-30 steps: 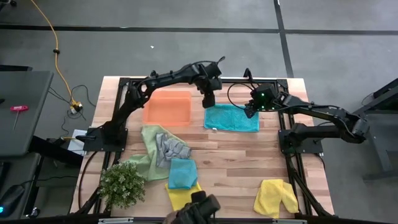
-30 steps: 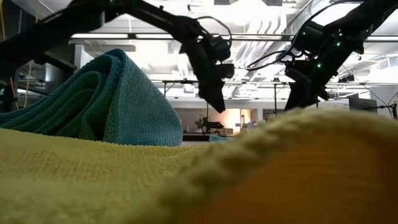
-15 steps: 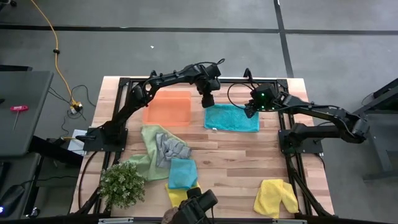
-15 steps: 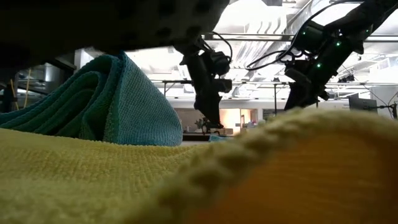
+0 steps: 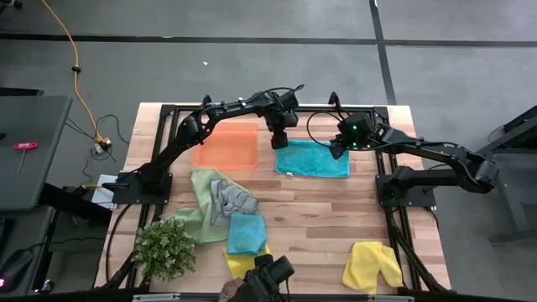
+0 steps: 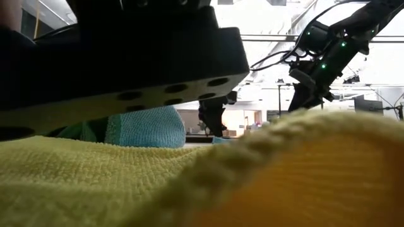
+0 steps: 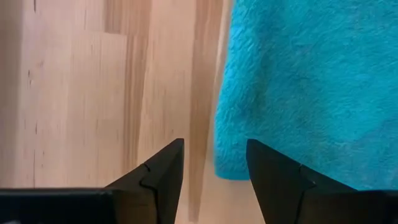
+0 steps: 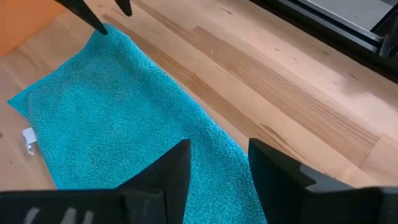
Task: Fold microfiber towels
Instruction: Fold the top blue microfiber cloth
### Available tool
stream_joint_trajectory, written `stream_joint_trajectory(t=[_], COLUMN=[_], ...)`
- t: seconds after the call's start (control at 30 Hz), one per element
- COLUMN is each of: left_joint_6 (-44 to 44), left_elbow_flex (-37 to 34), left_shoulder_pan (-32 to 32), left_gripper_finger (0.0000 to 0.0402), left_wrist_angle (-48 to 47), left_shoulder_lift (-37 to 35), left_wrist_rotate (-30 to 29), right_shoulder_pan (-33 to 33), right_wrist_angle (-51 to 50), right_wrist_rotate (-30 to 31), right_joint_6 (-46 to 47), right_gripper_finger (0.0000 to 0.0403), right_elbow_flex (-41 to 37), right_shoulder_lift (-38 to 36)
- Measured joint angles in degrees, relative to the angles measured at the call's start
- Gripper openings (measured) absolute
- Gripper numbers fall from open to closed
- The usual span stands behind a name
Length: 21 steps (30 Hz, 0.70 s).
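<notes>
Teal towel (image 5: 313, 158) spread flat at the worktop's (image 5: 327, 210) far middle, beside the orange tray (image 5: 226, 145). Left gripper (image 7: 211, 163) open over its far-left corner; right gripper (image 8: 219, 163) open above its far-right edge. Nearer: green, grey, teal, yellow towels heaped (image 5: 226, 214) by a plant (image 5: 165, 249).

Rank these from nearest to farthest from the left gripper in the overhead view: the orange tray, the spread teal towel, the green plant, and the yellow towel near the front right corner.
From the left gripper:
1. Spread teal towel, its corner right at the fingertips.
2. Orange tray, just to its left.
3. Green plant, front left, and yellow towel, front right: both far, too close to call.
</notes>
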Motion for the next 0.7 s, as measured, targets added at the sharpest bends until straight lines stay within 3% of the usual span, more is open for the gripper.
stream_joint_trajectory(t=[0.2,0.4,0.5,0.7], left_joint_6=[0.2,6.0,6.0,7.2], left_elbow_flex=[0.0,0.0,0.0,0.0], left_shoulder_pan=[0.0,0.0,0.0,-0.6], left_gripper_finger=[0.0162,0.0161,0.0157,0.0152], left_wrist_angle=[-0.4,-5.8,-5.5,-2.2], left_shoulder_lift=[0.0,0.2,0.8,0.7], left_wrist_rotate=[0.1,2.0,6.4,6.9], right_shoulder_pan=[0.0,0.0,0.0,0.0], right_wrist_angle=[0.0,-0.2,-0.2,-0.2], right_wrist_rotate=[0.0,0.0,0.0,0.0], right_joint_6=[0.0,-0.1,-0.2,-0.1], right_gripper_finger=[0.0154,0.0154,0.0154,0.0154], right_elbow_flex=[0.0,0.0,0.0,0.0], right_shoulder_lift=[0.0,0.0,0.0,0.0])
